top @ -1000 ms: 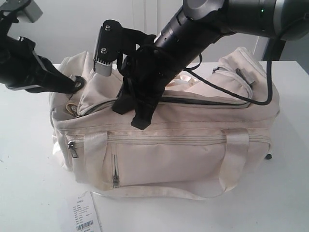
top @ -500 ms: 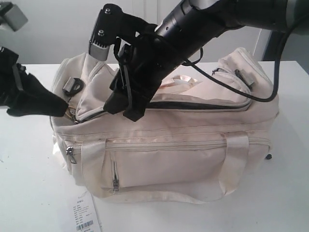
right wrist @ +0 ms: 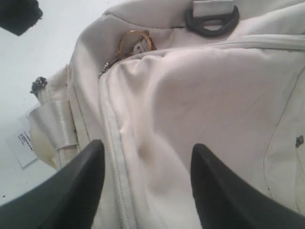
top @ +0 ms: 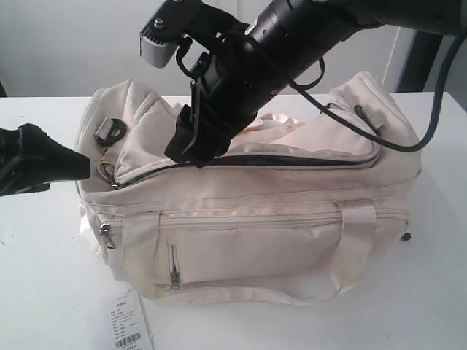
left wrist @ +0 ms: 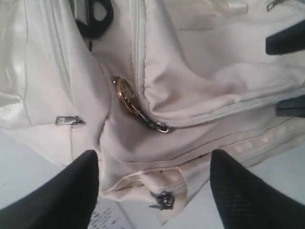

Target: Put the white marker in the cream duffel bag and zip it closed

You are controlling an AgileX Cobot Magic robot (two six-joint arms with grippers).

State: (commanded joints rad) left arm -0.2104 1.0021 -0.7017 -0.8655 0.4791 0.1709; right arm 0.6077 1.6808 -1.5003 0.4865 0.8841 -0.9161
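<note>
The cream duffel bag (top: 255, 233) lies on the white table (top: 44, 292), long side facing the exterior view. Its top zip pull carries a gold ring (top: 108, 173) at the bag's left end, also seen in the wrist views as the gold ring (left wrist: 125, 93) and the gold ring (right wrist: 136, 43). A dark gap runs under the flap's front edge toward the right. My left gripper (top: 80, 166) hangs open just left of that ring, holding nothing (left wrist: 155, 191). My right gripper (top: 186, 149) reaches across, open above the flap's left part (right wrist: 145, 191). The white marker is out of view.
A white barcoded paper tag (top: 130, 324) lies on the table in front of the bag's left corner. A grey buckle (top: 109, 131) sits on the bag's left end. The front pocket zip pulls (top: 175, 273) hang shut. A black cable (top: 408, 142) trails over the bag's right end.
My left gripper has pulled back to the left and lower, away from the bag's end near the buckle. The right gripper has lifted a little off the flap.
</note>
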